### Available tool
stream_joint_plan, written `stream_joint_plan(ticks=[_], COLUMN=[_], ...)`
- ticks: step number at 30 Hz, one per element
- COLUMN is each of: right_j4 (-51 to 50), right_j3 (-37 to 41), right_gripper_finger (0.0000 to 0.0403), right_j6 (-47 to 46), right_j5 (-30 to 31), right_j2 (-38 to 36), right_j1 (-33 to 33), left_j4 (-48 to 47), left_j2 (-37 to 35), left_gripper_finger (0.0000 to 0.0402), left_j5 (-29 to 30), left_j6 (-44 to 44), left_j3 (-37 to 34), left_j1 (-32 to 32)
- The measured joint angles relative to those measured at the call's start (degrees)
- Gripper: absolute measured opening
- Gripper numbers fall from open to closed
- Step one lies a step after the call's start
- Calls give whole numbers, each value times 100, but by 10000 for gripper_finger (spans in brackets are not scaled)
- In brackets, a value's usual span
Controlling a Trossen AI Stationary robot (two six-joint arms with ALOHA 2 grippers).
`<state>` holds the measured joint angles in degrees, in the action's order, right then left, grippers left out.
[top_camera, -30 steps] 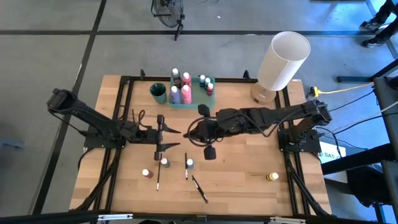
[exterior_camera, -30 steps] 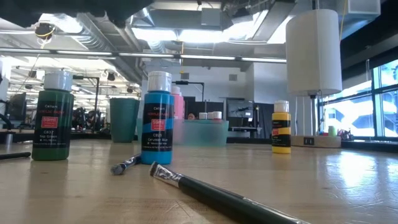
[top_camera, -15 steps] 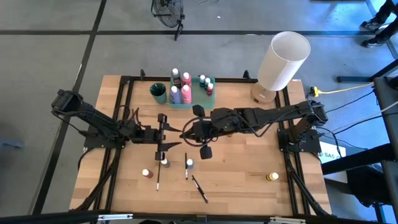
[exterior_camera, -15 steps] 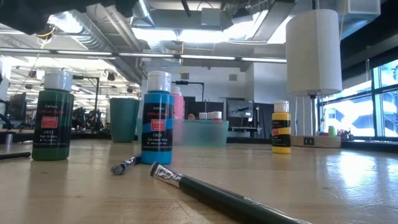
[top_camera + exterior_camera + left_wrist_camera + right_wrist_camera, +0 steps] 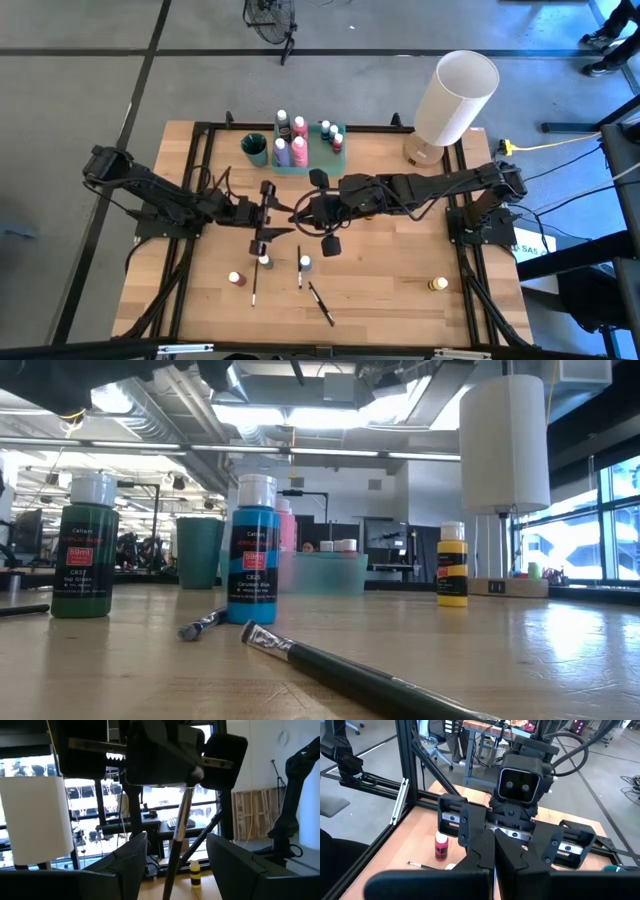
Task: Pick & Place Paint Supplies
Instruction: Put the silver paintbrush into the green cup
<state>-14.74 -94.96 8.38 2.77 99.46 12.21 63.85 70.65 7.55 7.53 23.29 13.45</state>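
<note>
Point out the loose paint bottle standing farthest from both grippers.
The yellow bottle, alone near the table's front right corner; the red, green and blue ones cluster front left.

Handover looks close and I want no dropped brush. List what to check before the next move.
1. Holding grip: right tool shut on the paintbrush: ok.
2. Receiver ready: left tool open: ok.
3. Alignment: paintbrush shaft hangs between the left tool's fingers: ok.
4. Second grip: left tool closed on the paintbrush before the right tool lets go: not ok, not yet closed.
5. Drop-off: green cup has room inside: cannot tell.
</note>
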Motion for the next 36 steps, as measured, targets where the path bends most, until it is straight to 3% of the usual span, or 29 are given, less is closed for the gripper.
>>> stream_joint_plan(ticks=[14, 31, 36], right_j4=[-4, -155, -176], right_j3=[0, 0, 0], right_gripper_finger=[0, 0, 0], right_j6=[4, 0, -2], right_j5=[15, 6, 0], right_j2=[0, 0, -1], right_j1=[-31, -90, -90], left_j4=[819, 756, 666], left_j2=[653, 1003, 1001], left_gripper_finger=[200, 200, 182], left_j5=[-151, -470, -468], left_j6=[-148, -49, 20], left_j3=[4, 240, 240], left_j1=[-311, -387, -387])
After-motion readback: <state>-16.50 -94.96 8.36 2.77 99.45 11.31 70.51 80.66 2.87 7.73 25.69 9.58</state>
